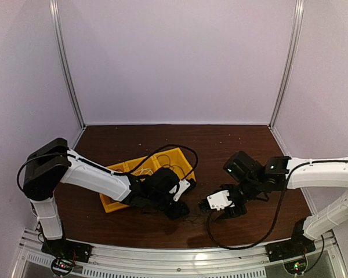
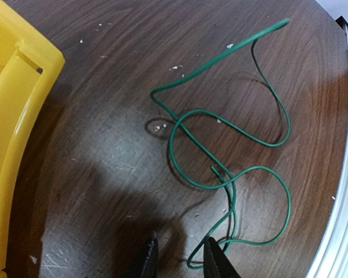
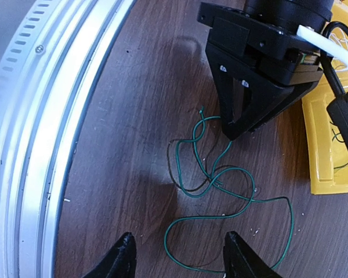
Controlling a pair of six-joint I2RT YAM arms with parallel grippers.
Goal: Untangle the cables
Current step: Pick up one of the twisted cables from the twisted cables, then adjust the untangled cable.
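The cables show as a thin green wire (image 2: 220, 120) lying in tangled loops on the dark wood table, crossing over itself several times. In the right wrist view the same green tangle (image 3: 209, 217) lies ahead, with a darker strand or shadow beside it. My left gripper (image 2: 181, 260) is low over the table and open with a narrow gap. One end loop of the wire lies between its fingers, close to the right one. My right gripper (image 3: 181, 255) is open wide, with a loop of the wire lying between its fingertips. The two grippers face each other across the tangle.
A yellow bin (image 1: 180, 157) stands behind the left gripper with more thin wires inside; its wall (image 2: 11, 116) is at the left of the left wrist view. The metal rail (image 3: 46, 116) of the table's near edge runs close by. Small white crumbs dot the wood.
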